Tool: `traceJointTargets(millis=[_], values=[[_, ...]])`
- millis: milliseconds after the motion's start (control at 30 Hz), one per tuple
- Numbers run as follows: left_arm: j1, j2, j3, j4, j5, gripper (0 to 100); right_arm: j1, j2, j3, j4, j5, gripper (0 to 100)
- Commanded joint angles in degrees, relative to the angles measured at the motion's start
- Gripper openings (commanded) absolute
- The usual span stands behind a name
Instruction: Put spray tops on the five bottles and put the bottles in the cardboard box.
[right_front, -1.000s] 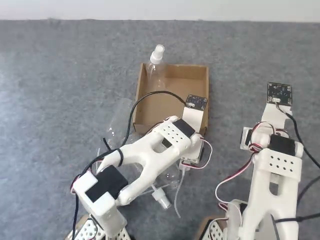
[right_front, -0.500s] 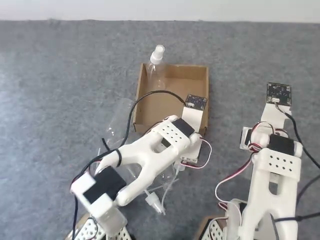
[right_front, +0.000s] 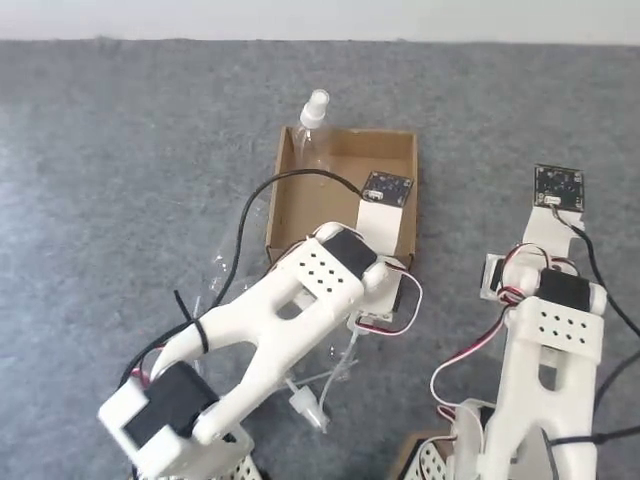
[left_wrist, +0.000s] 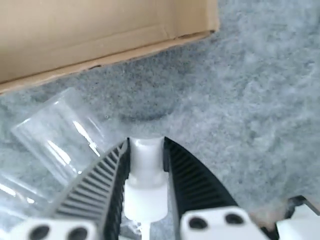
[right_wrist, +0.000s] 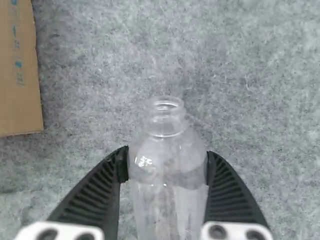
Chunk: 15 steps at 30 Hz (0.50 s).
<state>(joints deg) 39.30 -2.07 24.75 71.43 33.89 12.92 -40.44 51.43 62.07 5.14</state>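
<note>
Over grey carpet (left_wrist: 260, 90), left pincer (left_wrist: 145, 146) tight on spray top (left_wrist: 146, 175), right pincer (right_wrist: 166, 154) tight on capless bottle (right_wrist: 166, 125).

A capped bottle (right_front: 313, 130) stands in the cardboard box's (right_front: 345, 175) far left corner. Loose bottles (left_wrist: 55, 132) lie before the box (toward its left), a spray top (left_wrist: 145, 172) is just before its near wall, and an open bottle (right_wrist: 167, 165) is to its right.

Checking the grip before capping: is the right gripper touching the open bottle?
Touching. The right wrist view shows the right gripper with its fingers pressed against both sides of the bottle, no gap visible.
</note>
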Motion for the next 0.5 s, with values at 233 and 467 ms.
traceJointTargets(millis=[233,467], values=[[-0.09,-14.42,2.59,0.00,0.09,1,0.84,-2.42,-0.70,-1.10,-0.35,10.0],[-0.18,-24.00,9.89,-5.63,-4.31,1,0.84,-2.42,-0.70,-1.10,-0.35,10.0]])
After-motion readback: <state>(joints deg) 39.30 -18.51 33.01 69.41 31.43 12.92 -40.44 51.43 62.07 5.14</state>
